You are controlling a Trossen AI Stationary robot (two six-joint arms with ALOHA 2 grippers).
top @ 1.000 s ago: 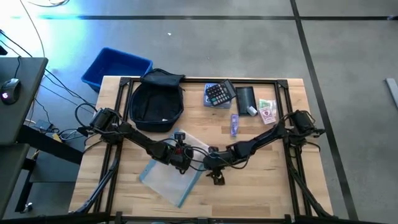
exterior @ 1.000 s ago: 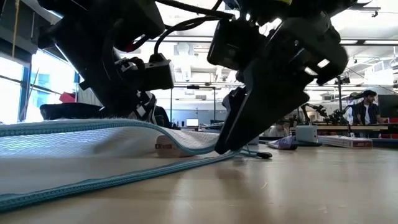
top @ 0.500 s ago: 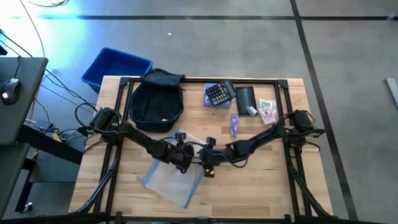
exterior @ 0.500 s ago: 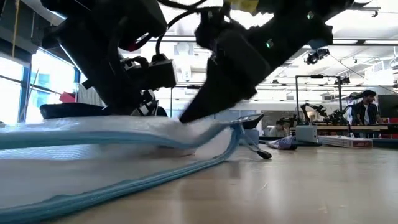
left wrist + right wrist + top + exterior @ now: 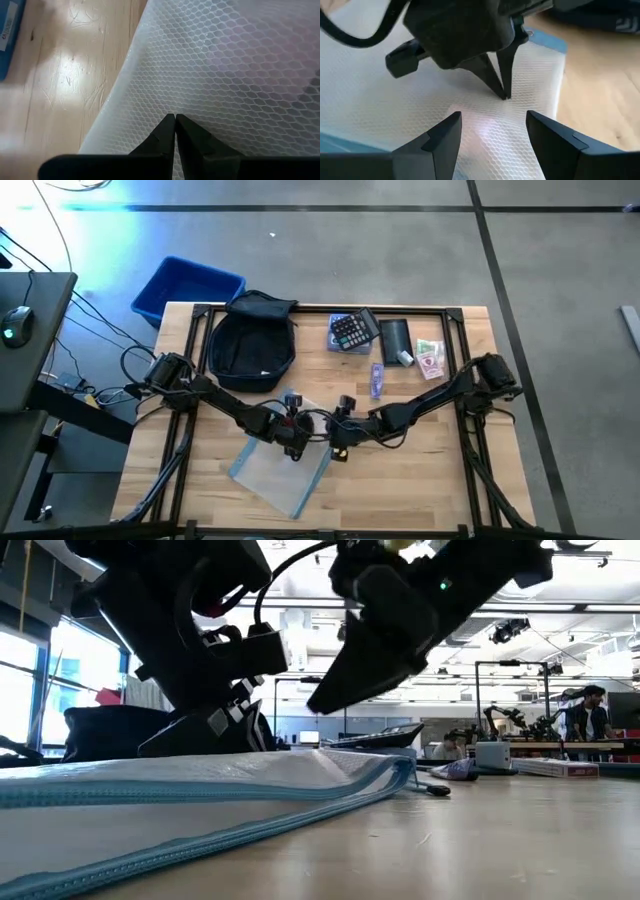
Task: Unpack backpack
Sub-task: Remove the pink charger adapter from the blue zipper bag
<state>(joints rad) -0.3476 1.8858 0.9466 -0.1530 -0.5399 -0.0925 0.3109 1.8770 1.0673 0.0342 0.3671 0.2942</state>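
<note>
A white honeycomb-mesh pouch with light blue zipper edging lies on the pale wood tabletop. The backpack is dark navy-black; the bin is bright blue.

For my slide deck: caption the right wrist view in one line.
Left gripper, fingers shut, presses its tips on the white mesh pouch while the right gripper hovers open above it.

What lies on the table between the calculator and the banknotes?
In the high view, a flat black pouch with a small pale object at its near end lies between the calculator and the banknotes.
</note>
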